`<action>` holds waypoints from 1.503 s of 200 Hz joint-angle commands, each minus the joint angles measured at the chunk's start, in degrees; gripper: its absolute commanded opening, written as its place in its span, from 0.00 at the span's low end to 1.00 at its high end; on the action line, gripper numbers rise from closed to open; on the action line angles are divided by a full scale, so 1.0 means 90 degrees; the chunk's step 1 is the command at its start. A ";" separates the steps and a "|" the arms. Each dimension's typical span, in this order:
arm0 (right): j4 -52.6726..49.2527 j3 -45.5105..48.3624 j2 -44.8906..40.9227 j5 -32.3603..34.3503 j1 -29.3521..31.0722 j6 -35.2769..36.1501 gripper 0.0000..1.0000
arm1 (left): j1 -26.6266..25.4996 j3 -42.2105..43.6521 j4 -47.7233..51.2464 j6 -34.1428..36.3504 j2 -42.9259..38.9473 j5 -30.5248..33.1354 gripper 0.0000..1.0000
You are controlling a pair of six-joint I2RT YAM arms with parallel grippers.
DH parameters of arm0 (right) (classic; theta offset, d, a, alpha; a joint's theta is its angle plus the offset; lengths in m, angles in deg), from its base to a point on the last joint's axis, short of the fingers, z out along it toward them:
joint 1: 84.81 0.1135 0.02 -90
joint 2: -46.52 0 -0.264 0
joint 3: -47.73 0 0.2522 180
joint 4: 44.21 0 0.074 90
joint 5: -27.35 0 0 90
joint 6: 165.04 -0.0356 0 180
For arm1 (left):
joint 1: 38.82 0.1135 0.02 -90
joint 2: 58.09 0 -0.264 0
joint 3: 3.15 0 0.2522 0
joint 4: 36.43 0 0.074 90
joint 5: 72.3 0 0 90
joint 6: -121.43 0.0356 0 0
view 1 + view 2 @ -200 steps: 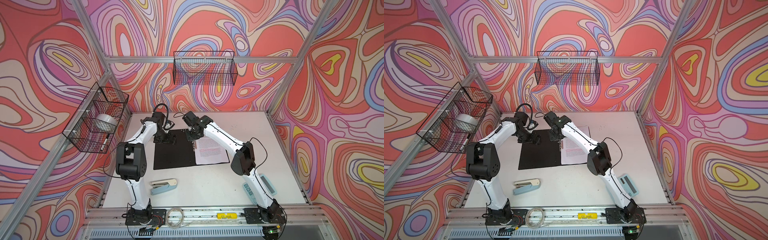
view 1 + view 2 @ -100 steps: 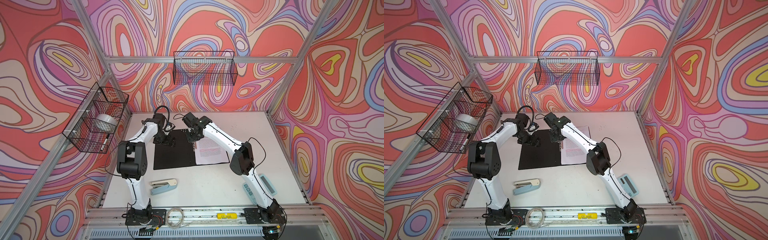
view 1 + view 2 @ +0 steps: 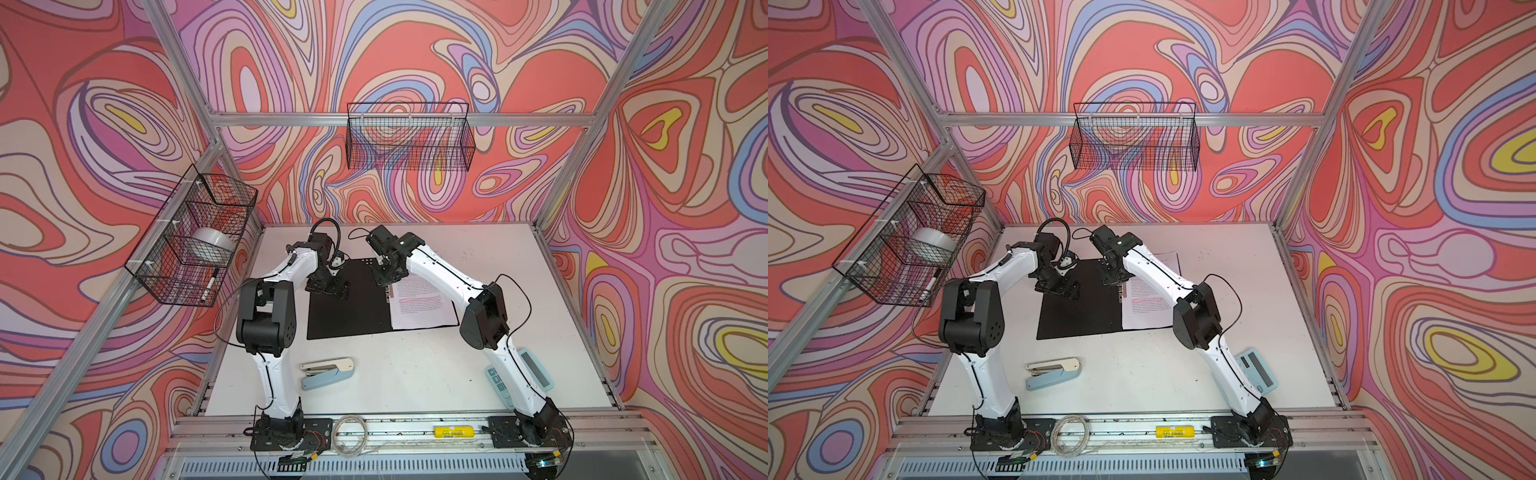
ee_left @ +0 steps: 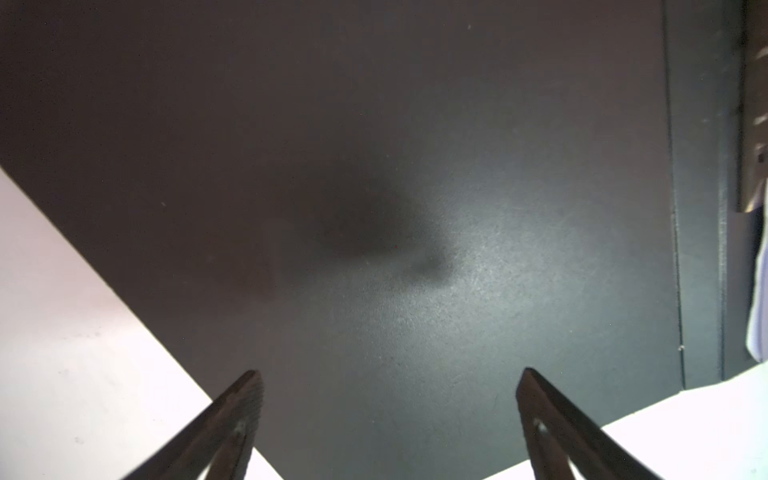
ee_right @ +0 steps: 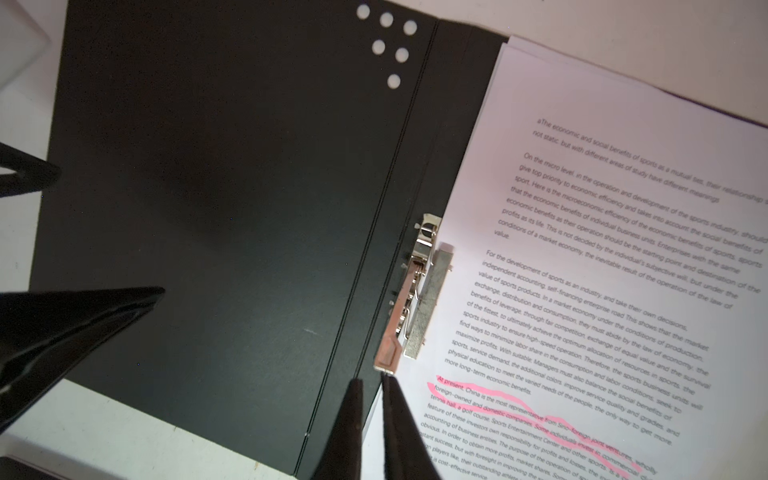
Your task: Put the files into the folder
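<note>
The folder (image 3: pixel 349 307) (image 3: pixel 1079 311) lies open on the table, black inside up. The files (image 3: pixel 419 303) (image 3: pixel 1148 305), white sheets with pink-highlighted text, lie on its right half, their edge under the metal clip (image 5: pixel 415 299). My left gripper (image 3: pixel 332 289) (image 3: pixel 1061 289) hangs open low over the left black flap (image 4: pixel 374 166), nothing between its fingertips (image 4: pixel 390 373). My right gripper (image 3: pixel 384 278) (image 3: pixel 1111 280) is shut, its tips (image 5: pixel 372 379) at the free end of the clip's lever, beside the files' edge (image 5: pixel 602 249).
A blue and cream stapler (image 3: pixel 328 372) lies toward the table's front. A blue calculator (image 3: pixel 536 374) sits at the front right, partly behind my right arm. Wire baskets hang on the left wall (image 3: pixel 195 237) and the back wall (image 3: pixel 409 137).
My left gripper has shifted slightly over the folder's black flap. The right gripper stays shut by the clip.
</note>
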 commanded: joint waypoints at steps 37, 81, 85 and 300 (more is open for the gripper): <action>0.0094 0.0042 0.0281 -0.0118 -0.0033 0.0144 0.12 | 0.0017 0.0112 -0.0080 0.0097 0.0080 0.0050 0.95; 0.0033 0.0044 0.0295 -0.0001 -0.0033 0.0196 0.11 | 0.0017 0.0098 -0.0081 0.0119 0.0119 0.0075 0.95; 0.0025 0.0028 0.0306 -0.0006 -0.0038 0.0199 0.11 | 0.0017 0.0100 -0.0080 0.0117 0.0121 0.0082 0.95; -0.0365 -0.0183 0.0453 -0.0110 -0.0140 0.0400 0.10 | 0.0017 -0.0410 0.0062 0.0180 0.0414 0.0194 0.94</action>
